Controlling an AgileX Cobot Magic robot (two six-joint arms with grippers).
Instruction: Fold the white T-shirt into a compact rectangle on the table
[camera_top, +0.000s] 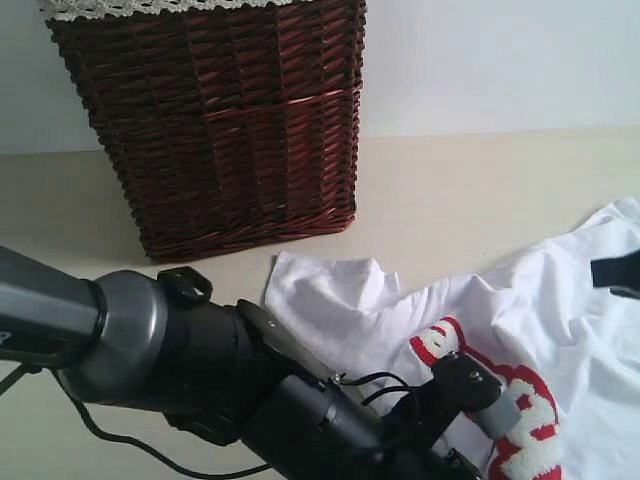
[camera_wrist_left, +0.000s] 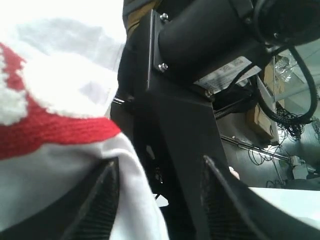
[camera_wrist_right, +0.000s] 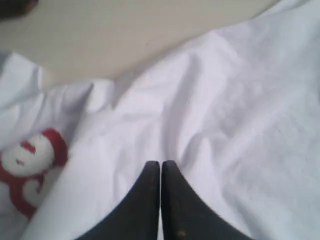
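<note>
White T-shirt (camera_top: 560, 330) lies rumpled on the counter (camera_top: 450, 200), near the wicker basket (camera_top: 220, 130). We see our left hand (camera_wrist_left: 160, 167) released, with cloth draped against one finger. Our right hand (camera_wrist_right: 160, 167) is clenched over the shirt; whether it pinches cloth, we cannot tell.

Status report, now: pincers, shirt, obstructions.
White T-shirt crumpled, unfolded on table. Left pincer open, cloth against one finger. Right pincer shut, tips above cloth. Wicker basket stands apart.
</note>
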